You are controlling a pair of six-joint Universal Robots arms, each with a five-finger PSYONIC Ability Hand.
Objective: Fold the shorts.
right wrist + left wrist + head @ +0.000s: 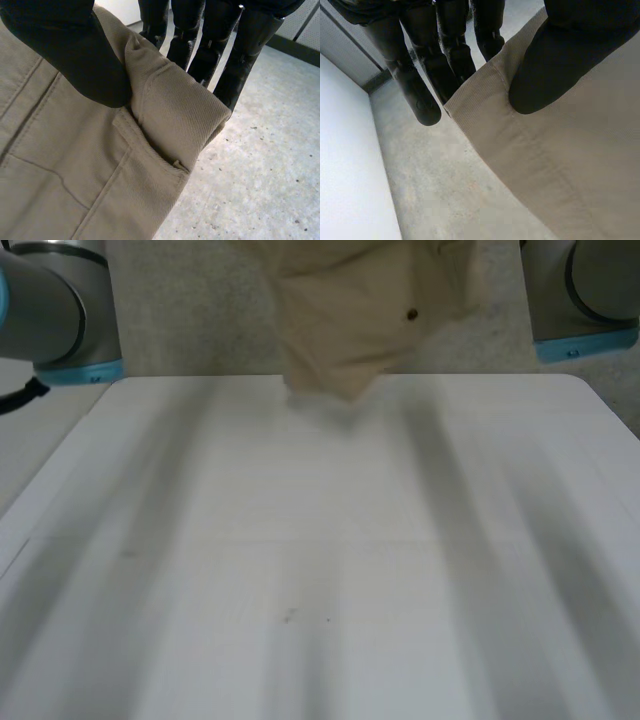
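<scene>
The beige shorts hang bunched in the air over the far edge of the white table, their lowest fold just above it. In the left wrist view my left hand pinches an edge of the shorts, thumb on the cloth's near face, fingers straight behind it. In the right wrist view my right hand pinches the shorts at a folded-over waistband corner, thumb in front, fingers behind. Both hands are shut on the cloth.
My left arm and right arm stand at the table's far corners. A speckled grey floor lies beyond and below the table. A dark button shows on the shorts.
</scene>
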